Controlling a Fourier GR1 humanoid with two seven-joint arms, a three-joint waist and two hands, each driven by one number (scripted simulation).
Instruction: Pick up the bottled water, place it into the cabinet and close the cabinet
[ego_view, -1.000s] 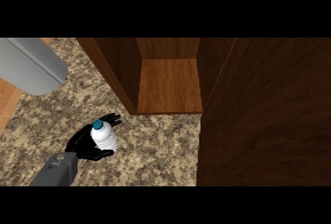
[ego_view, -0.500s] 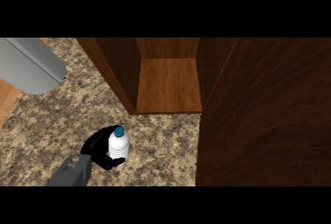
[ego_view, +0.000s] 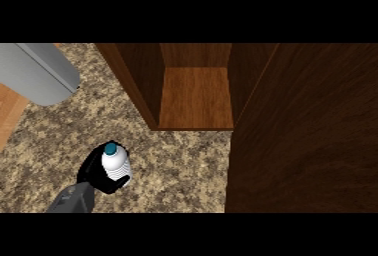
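One black robot hand (ego_view: 96, 172) on a grey forearm shows, at about seven o'clock in the view; it is the left one, with its fingers curled round one white ribbed plastic water bottle with a teal cap (ego_view: 114, 165), over the speckled brown granite counter (ego_view: 184, 165). One open dark wooden cabinet (ego_view: 196, 97) with a lighter wooden floor sits at twelve o'clock, its one dark door (ego_view: 306, 140) swung out at three o'clock, and one grey rounded metal object (ego_view: 37, 72) lies at ten o'clock
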